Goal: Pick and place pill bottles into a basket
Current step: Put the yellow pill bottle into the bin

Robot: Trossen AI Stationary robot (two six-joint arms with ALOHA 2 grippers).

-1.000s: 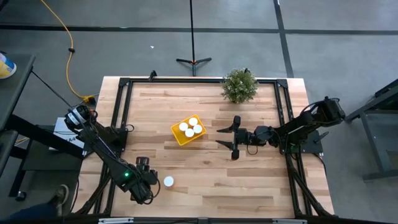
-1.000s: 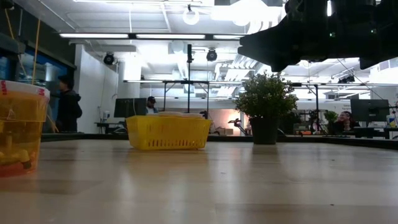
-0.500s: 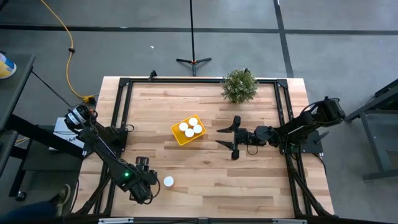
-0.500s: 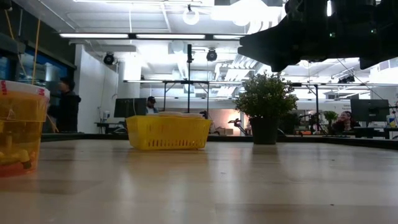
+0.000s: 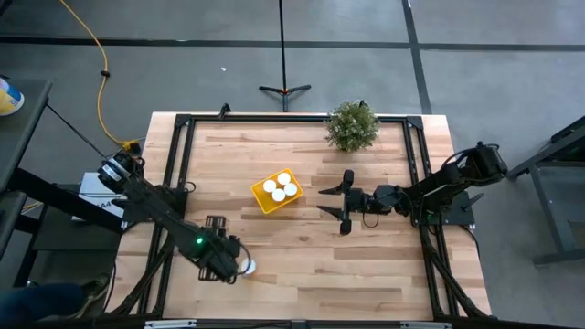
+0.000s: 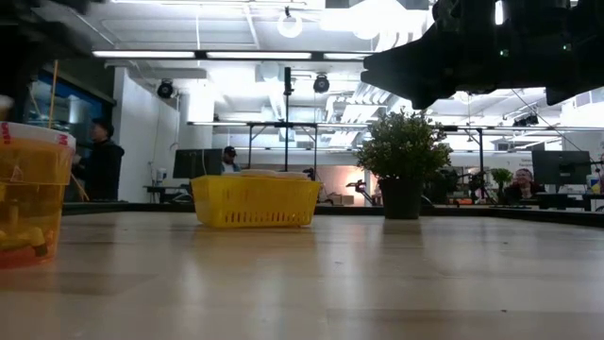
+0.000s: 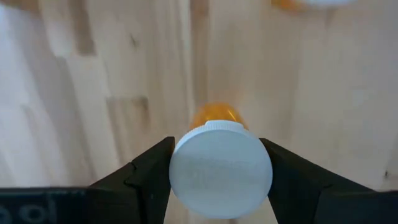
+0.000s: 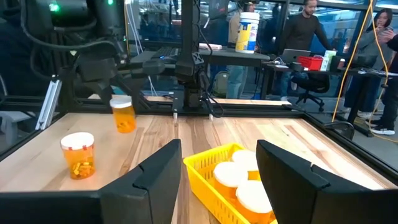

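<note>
My left gripper [image 5: 224, 260] hangs near the table's near left edge, pointing down and shut on an orange pill bottle [image 8: 123, 115] with a white cap [image 7: 221, 177]. Just right of it, a second pill bottle [image 5: 248, 267] stands on its base on the table [image 8: 78, 155]. The yellow basket [image 5: 277, 191] sits mid-table with four white-capped bottles in it. My right gripper [image 5: 321, 202] stays level and open just right of the basket, with nothing between its fingers. My left gripper pinches the bottle's white cap [image 7: 177, 168] between its two fingers, one on each side. The fingers come from above and point down. The orange body [image 8: 124, 119] hangs below them, slightly tilted and clear of the table.
A green potted plant [image 5: 352, 125] stands at the table's far edge, right of centre. Black frame rails [image 5: 179, 164] run along the table's sides. Bare wood lies between the left gripper and the basket. People show in the room beyond the table.
My left gripper has risen and gone slightly toward the table's far side, nearer the basket. The standing bottle and the basket have kept their places.
</note>
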